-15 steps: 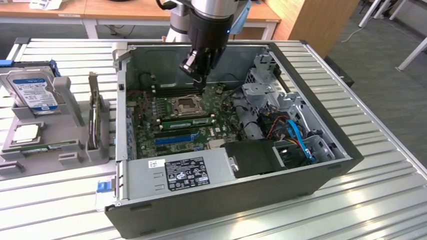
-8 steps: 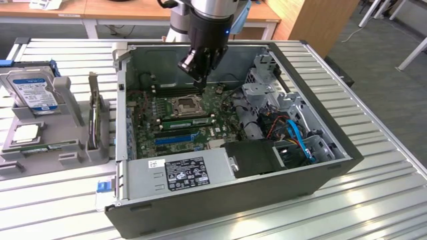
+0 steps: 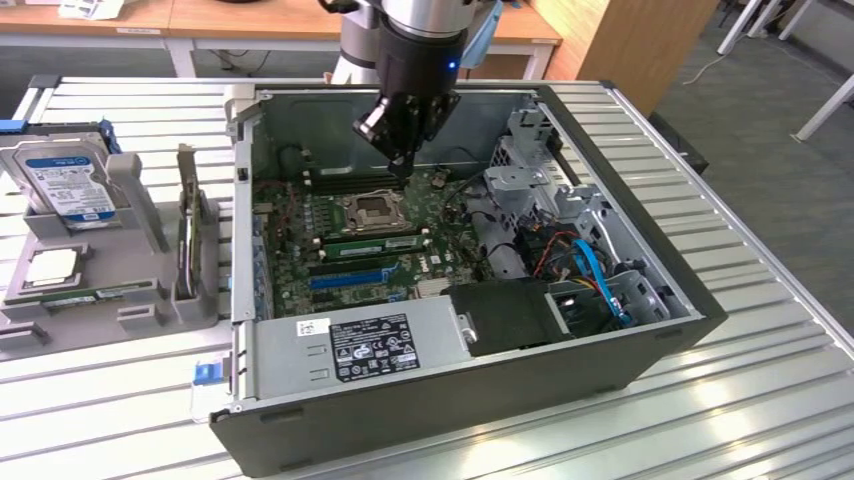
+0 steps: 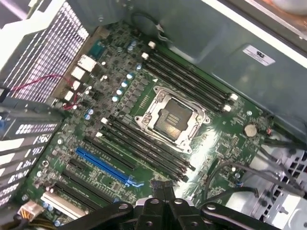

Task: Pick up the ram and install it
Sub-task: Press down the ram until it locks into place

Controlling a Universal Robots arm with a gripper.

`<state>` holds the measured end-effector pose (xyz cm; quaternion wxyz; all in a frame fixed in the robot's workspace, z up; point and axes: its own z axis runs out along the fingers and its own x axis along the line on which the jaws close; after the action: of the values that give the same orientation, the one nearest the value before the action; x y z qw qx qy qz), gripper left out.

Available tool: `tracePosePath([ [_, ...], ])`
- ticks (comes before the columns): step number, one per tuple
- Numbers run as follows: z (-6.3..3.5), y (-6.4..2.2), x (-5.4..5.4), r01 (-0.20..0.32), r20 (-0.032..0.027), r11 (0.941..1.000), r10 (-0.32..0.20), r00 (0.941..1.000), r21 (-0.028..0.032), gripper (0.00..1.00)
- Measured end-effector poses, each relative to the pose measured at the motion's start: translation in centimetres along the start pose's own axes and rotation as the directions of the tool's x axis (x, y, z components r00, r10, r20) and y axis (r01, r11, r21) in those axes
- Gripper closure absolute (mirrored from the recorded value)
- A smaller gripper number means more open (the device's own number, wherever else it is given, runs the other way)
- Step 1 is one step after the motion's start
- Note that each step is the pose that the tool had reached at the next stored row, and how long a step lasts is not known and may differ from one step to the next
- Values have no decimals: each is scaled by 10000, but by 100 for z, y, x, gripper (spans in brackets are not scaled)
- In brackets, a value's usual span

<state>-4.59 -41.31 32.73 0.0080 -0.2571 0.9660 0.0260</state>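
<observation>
The black claw is clenched, empty, inside the open grey metal computer case, above its green motherboard.

you see a silver-grey cylindrical metal arm segment with a pale blue plastic cap at its side. below it sits a glossy black cylindrical wrist housing carrying one small blue indicator light. the black tapered metal gripper narrows downward from angular linkage plates. from the wrist view, you see the same black gripper linkage, matte, with round silver-rimmed pivot bolts on its curved arms and a squared black tip.
</observation>
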Motion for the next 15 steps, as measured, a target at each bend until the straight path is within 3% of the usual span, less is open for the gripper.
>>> tracePosePath([
  [9,1,0,0,-1068,51,9943,1068,9943,28,90],
  [15,0,0,1,-1101,59,9939,1101,9939,32,90],
])
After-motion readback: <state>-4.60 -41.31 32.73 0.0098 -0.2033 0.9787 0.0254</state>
